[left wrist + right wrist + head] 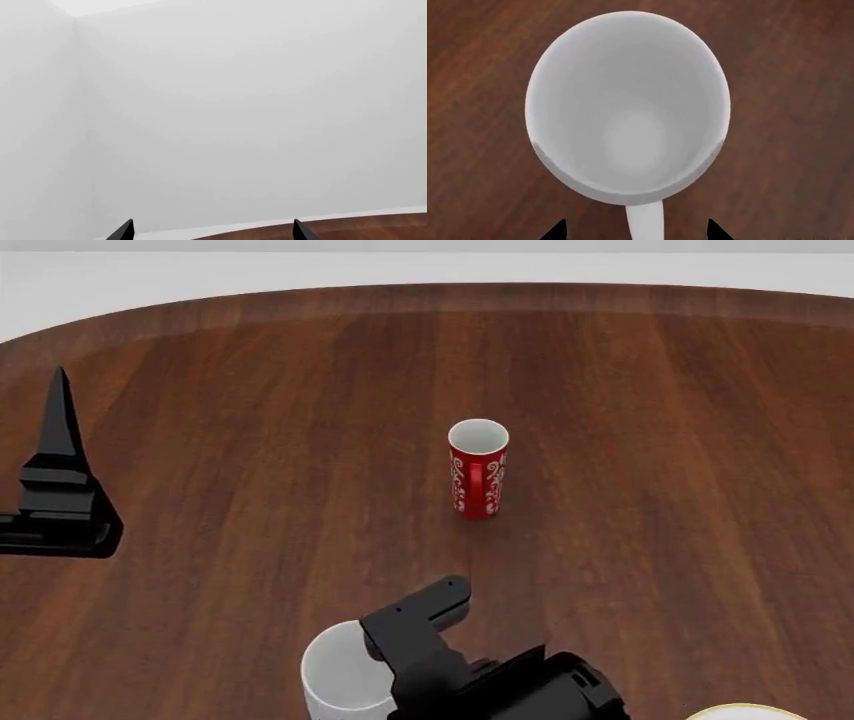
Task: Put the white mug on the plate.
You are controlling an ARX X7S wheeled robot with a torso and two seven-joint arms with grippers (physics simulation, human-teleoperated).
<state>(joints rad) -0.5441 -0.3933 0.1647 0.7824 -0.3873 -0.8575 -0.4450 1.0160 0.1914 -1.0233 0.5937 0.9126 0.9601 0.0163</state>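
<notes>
1. Head view: the brown wooden bench (267,440) fills nearly the whole picture, its far edge curved against a pale wall.
2. Right claw (416,625) hangs over the white mug (340,675) at the near edge. In the right wrist view the two tips sit either side of the mug's handle (646,222), spread wide and touching nothing.
3. Left claw (60,470) stands at the far left above the bench, well apart from everything. Its wrist view shows two tips set wide with wall and a strip of the bench's edge between them.
4. Red mug (478,468) stands upright mid-bench, beyond the white mug.
5. Plate (747,713) shows only as a sliver of rim at the near right corner, apart from the mug.
</notes>
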